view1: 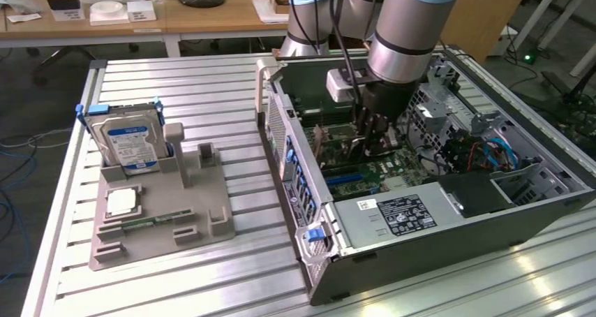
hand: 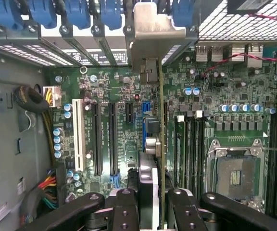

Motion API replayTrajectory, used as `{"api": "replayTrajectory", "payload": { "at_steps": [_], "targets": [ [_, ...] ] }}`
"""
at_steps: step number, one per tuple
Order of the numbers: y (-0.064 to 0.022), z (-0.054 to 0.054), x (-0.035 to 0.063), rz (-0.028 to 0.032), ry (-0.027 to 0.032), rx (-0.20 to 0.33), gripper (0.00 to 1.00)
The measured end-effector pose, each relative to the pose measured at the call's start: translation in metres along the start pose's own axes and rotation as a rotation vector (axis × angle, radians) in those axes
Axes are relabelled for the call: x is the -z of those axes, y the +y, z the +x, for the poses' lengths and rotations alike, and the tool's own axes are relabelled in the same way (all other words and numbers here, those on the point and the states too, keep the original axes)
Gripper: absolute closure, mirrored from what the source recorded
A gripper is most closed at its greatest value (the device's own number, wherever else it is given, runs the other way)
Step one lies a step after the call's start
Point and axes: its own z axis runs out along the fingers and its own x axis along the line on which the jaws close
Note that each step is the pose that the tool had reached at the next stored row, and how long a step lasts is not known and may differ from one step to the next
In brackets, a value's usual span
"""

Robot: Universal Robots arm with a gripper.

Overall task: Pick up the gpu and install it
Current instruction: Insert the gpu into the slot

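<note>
Exterior view: your gripper [view1: 376,137] hangs inside the open computer case [view1: 521,212], above the motherboard [view1: 373,174]. The gpu [view1: 337,144] sits edge-down directly below it. The hard drive [view1: 128,144] stands in the grey holder [view1: 200,219], well apart.

Wrist view: fingers [hand: 129,207] pinch the gpu [hand: 161,144] on its top edge. Its long axis runs straight away from the fingers to the silver bracket [hand: 154,36] at the rear slots, parallel to the expansion slots [hand: 113,139] below.

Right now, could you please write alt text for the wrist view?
The gripper holds the gpu edge-on above a green motherboard inside a computer case. The card's silver bracket sits by the blue slot clips.
</note>
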Motion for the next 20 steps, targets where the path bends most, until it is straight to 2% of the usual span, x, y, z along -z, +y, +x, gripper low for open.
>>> {"api": "replayTrajectory", "payload": {
  "at_steps": [3,8,20],
  "targets": [
    [0.0002,0.000,-0.0048,-0.0012,0.0001,0.000,0.72],
    [0.0006,0.000,-0.0134,-0.0064,0.0001,0.000,0.72],
    [0.0040,0.003,-0.0203,-0.0066,0.0002,0.000,0.72]
  ]
}}
